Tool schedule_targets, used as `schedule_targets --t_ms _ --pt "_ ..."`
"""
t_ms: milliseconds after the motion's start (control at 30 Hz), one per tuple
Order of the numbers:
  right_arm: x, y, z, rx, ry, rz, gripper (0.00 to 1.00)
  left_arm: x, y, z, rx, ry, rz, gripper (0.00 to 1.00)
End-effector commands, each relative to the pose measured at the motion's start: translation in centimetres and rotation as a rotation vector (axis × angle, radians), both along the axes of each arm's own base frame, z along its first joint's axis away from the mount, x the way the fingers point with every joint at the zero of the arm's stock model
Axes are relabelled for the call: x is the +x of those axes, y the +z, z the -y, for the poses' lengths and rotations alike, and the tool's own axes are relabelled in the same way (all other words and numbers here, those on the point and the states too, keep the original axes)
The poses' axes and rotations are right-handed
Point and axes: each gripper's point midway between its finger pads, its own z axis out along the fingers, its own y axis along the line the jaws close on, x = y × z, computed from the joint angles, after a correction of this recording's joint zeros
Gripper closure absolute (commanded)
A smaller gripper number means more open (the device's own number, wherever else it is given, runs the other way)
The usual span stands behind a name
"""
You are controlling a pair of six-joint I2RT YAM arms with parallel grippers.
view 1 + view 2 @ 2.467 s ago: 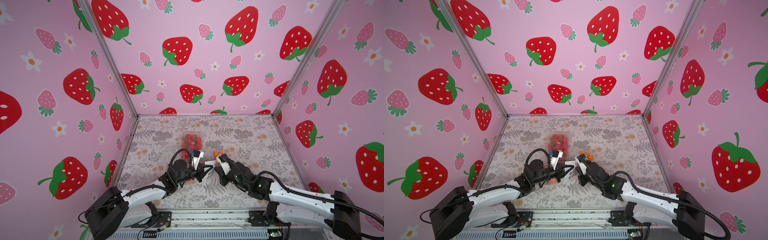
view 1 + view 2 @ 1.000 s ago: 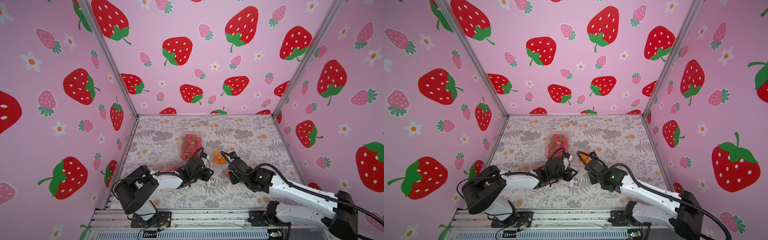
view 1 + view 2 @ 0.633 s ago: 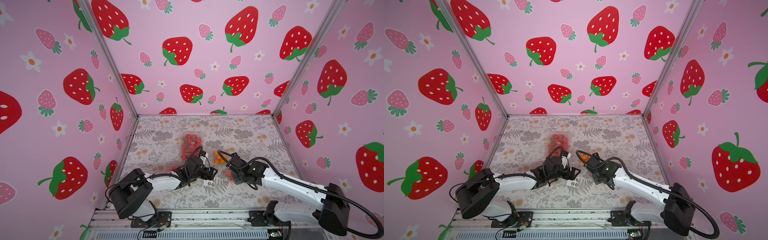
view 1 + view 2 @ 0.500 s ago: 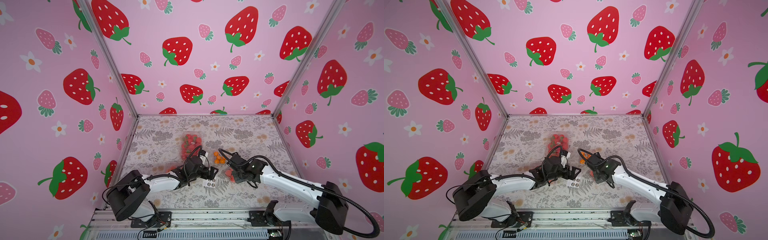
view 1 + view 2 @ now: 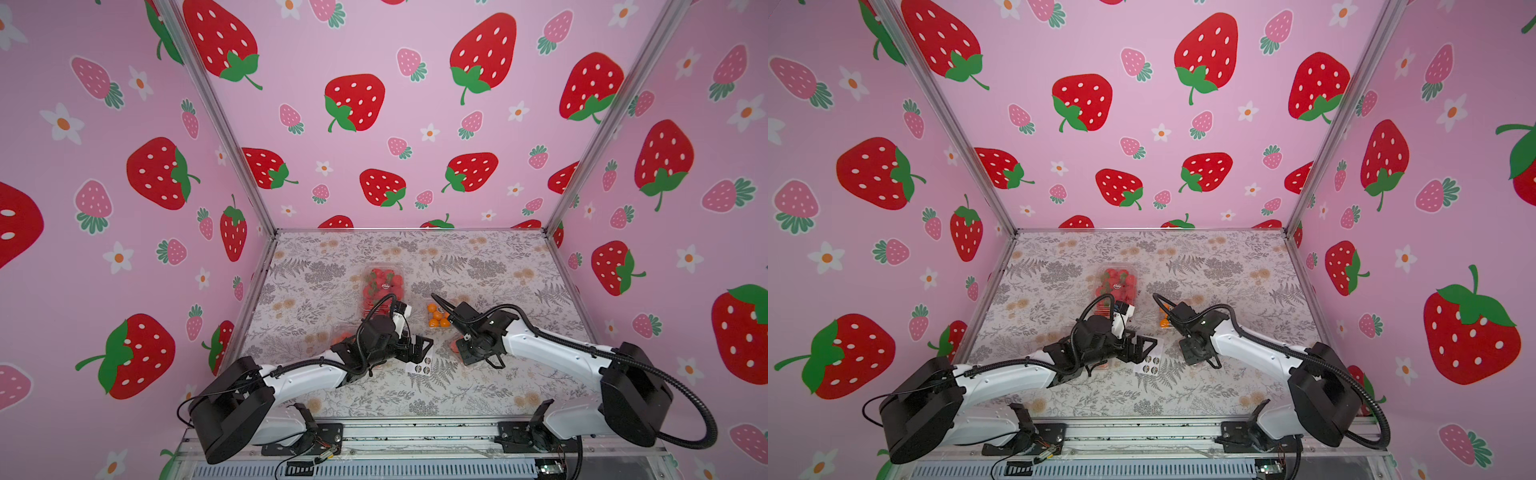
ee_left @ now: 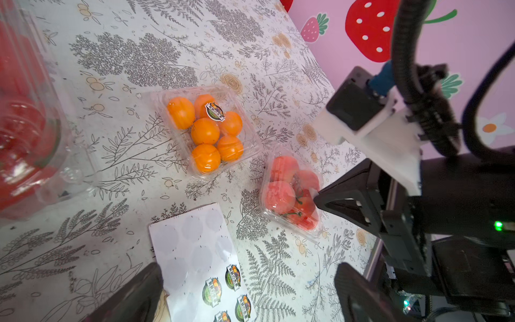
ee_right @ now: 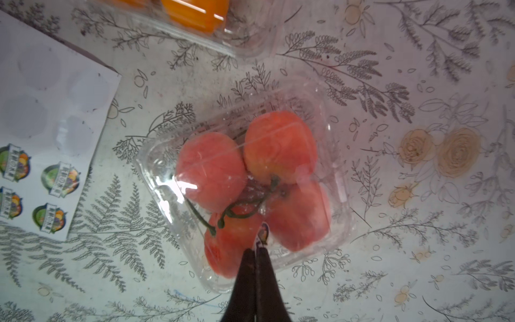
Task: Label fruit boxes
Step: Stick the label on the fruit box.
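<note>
At the near side of the flowered table [image 5: 478, 390], the white sticker sheet [image 5: 420, 368] lies flat. The left gripper [image 5: 419, 352] hangs just over it with jaws spread as wide as they go and nothing between them, placed there, I'd guess, to pin the sheet when another label is peeled. Just beyond, the right gripper [image 7: 257, 252] has its jaws pinched tight on what looks like one peeled sticker [image 7: 262, 232]. It holds it edge-on, low over the lid of the small punnet of peach-pink fruit [image 7: 250, 178], surely so it can be pressed down there. Past that sits the small punnet of oranges [image 6: 207, 131] with a label on its lid, and farthest back is the strawberry punnet [image 5: 380, 284], labelled too. The fourth, large punnet [image 5: 340, 332] is mostly hidden under the left arm, so I can't tell if it has a label.
</note>
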Motion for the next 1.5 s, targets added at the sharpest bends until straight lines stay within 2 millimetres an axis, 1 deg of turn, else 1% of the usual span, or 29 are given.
schedule_targets --t_ms 0,67,100,133,167,233,300,367,500,633,700,733,800,833,867,900,933,1000,1033,1167,1300,1400,1467 --pt "0.2 0.0 -1.4 0.056 0.018 -0.03 1.0 -0.6 0.7 0.4 -0.033 -0.041 0.021 0.01" --pt "0.2 -0.2 -1.5 0.066 0.017 -0.046 0.98 -0.8 0.9 0.5 -0.039 -0.052 0.021 0.01" --pt "0.3 -0.4 -1.4 0.064 0.012 -0.048 0.94 -0.9 0.9 0.6 -0.041 -0.058 0.021 0.0" --pt "0.3 -0.5 -1.3 0.062 0.006 -0.053 0.88 -1.0 0.9 0.6 -0.044 -0.061 0.021 0.0" --pt "0.4 -0.5 -1.4 0.064 0.002 -0.052 0.79 -1.1 1.0 0.6 -0.046 -0.064 0.021 0.0" --pt "0.4 -0.6 -1.5 0.072 0.004 -0.06 0.66 -1.1 1.0 0.7 -0.051 -0.069 0.021 0.0" --pt "0.5 -0.5 -1.8 0.089 0.005 -0.059 0.59 -1.3 1.1 0.7 -0.057 -0.075 0.021 0.0" --pt "0.6 -0.4 -2.1 0.104 0.005 -0.055 0.55 -1.4 1.3 0.9 -0.063 -0.086 0.023 0.01" --pt "1.0 0.3 -1.9 0.118 -0.022 -0.013 0.54 -1.4 1.4 1.4 -0.07 -0.099 0.02 0.01" --pt "1.7 2.7 -1.2 0.205 -0.072 0.121 0.53 -1.1 1.6 2.2 -0.062 -0.097 0.03 0.01" --pt "2.1 4.0 -0.9 0.278 -0.102 0.211 0.52 -1.1 2.1 3.1 -0.059 -0.102 0.051 0.02" --pt "2.2 4.3 -0.8 0.305 -0.111 0.244 0.54 -1.1 2.3 3.7 -0.06 -0.108 0.061 0.07" --pt "2.4 4.3 -0.6 0.343 -0.121 0.279 0.73 -1.0 2.8 5.2 -0.071 -0.133 0.085 0.28" --pt "2.5 4.1 -0.6 0.347 -0.125 0.274 0.82 -0.8 2.9 5.7 -0.074 -0.139 0.081 0.37" --pt "2.5 3.6 -0.7 0.352 -0.124 0.259 0.88 -0.5 2.8 6.4 -0.073 -0.146 0.074 0.49" --pt "2.4 3.2 -1.0 0.363 -0.117 0.243 0.91 -0.2 2.8 7.1 -0.074 -0.154 0.069 0.56" --pt "2.3 2.8 -1.3 0.378 -0.111 0.232 0.93 0.1 2.8 7.6 -0.08 -0.159 0.064 0.6" --pt "2.1 2.1 -1.9 0.418 -0.102 0.219 0.96 0.4 2.4 8.7 -0.09 -0.173 0.052 0.66" --pt "2.1 1.8 -2.0 0.423 -0.105 0.218 0.96 0.5 2.2 9.0 -0.089 -0.171 0.044 0.67" --pt "1.8 0.4 -1.4 0.395 -0.121 0.194 0.99 1.1 1.1 9.8 -0.086 -0.157 0.019 0.7" --pt "1.1 -0.9 -2.6 0.435 -0.091 0.132 0.99 1.3 0.3 10.6 -0.083 -0.154 0.0 0.72" --pt "0.8 -0.6 -2.2 0.447 -0.103 0.141 0.99 1.6 -0.3 10.8 -0.063 -0.136 0.002 0.74" --pt "1.2 0.6 -1.4 0.457 -0.123 0.204 0.99 1.6 -0.5 11.3 -0.044 -0.123 0.023 0.76"
